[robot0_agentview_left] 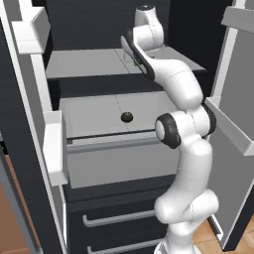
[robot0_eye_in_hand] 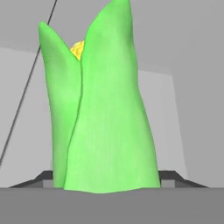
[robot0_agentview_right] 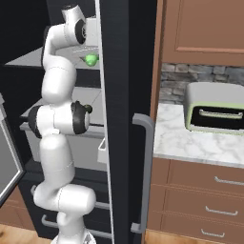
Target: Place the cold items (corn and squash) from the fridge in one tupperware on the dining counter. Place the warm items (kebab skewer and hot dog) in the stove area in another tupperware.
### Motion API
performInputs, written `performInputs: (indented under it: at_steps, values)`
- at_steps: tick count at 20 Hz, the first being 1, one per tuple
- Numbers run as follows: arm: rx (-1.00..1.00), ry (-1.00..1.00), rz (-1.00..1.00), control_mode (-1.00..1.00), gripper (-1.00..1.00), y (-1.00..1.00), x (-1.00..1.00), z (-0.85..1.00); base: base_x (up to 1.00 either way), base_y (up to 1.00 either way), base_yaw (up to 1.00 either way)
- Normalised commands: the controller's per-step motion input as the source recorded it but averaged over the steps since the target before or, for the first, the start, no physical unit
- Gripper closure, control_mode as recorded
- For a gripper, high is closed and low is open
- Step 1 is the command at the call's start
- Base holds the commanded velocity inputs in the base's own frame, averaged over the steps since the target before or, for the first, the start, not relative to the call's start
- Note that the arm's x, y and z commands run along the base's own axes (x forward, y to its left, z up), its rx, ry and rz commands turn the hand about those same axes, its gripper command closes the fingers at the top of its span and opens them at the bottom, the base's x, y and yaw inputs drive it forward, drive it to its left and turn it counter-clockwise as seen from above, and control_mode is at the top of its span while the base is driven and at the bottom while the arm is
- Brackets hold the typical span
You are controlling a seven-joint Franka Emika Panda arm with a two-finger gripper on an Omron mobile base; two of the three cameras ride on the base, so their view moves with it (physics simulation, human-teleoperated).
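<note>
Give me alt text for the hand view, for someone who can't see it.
An ear of corn in bright green husk stands close in front of the camera, with a bit of yellow kernels showing near the top between the husk leaves. Behind it lie light grey fridge surfaces, and the dark fingertips flank its base.
</note>
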Motion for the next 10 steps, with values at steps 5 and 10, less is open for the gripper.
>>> performInputs:
  at_steps: [5, 10]
  values:
    - [0.20, -0.18, -0.03, -1.00, 1.00, -0.02, -0.45, -0.03, 0.00, 0.00, 0.00]
    - [0.40, -0.35, -0.02, -1.00, 1.00, -0.28, -1.00, 0.03, 0.00, 0.00, 0.00]
